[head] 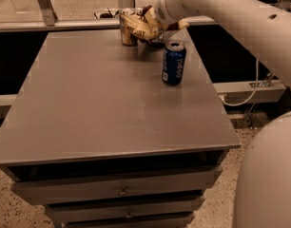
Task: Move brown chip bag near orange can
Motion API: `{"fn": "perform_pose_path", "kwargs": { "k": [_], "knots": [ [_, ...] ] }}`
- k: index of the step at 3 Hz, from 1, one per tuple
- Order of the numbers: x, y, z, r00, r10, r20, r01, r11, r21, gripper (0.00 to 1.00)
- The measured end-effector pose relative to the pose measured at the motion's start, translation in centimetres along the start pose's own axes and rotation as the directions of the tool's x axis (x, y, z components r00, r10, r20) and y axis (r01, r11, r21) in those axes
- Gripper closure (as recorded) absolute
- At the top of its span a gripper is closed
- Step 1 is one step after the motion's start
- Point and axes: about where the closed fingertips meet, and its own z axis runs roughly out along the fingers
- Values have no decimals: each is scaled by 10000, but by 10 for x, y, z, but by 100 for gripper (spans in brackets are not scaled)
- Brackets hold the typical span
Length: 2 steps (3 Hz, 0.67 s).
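Two drink cans are on the one bench (102, 108): one orange can (126, 37) and one blue Pepsi can (174, 63). One brown chip bag (136, 28). One gripper (149, 21), at the bag by the bench's far edge.

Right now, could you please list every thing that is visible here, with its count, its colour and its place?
brown chip bag: one, brown and tan-yellow, at the far edge of the table, just right of the orange can and overlapping it in view
orange can: one, orange-bronze, upright at the far edge, partly hidden by the bag
blue can: one, blue, upright on the right side of the table, nearer than the bag
table: one, grey
drawers: grey, stacked under the table top
cable: one, white, right of the table
arm: one, white, coming in from the upper right
end effector: one, at the brown chip bag, above the far edge
robot body: white, lower right corner
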Motion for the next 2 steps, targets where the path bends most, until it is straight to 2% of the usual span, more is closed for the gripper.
{"fn": "perform_pose_path", "kwargs": {
  "k": [1,2],
  "knots": [
    [8,10,14,9999,78,-84,-80,9996,-275,100],
    [14,16,22,9998,160,-151,-167,9988,-465,82]
  ]
}}
